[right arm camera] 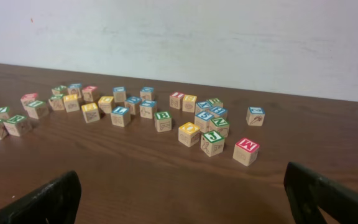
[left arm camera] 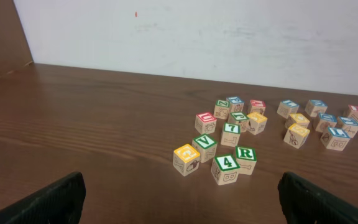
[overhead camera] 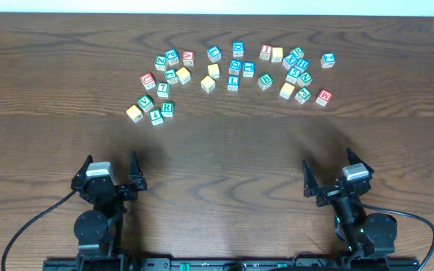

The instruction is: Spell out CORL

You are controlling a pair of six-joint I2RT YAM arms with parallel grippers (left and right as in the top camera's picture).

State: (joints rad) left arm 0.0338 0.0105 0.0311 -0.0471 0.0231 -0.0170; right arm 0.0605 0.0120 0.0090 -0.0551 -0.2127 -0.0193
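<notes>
Small wooden alphabet cubes lie scattered across the far middle of the table. The green-faced cube with a white R sits at the near left of the scatter. The blue L cube lies near the centre. Several yellow-faced cubes, such as one at the left and one at the right, show no letter I can read. My left gripper and right gripper stand open and empty near the front edge, well short of the cubes.
Other cubes crowd the same band: a green 4, a green V, a red M at the far right, a green J. A white wall rises behind the table. Bare wood separates the grippers from the cubes.
</notes>
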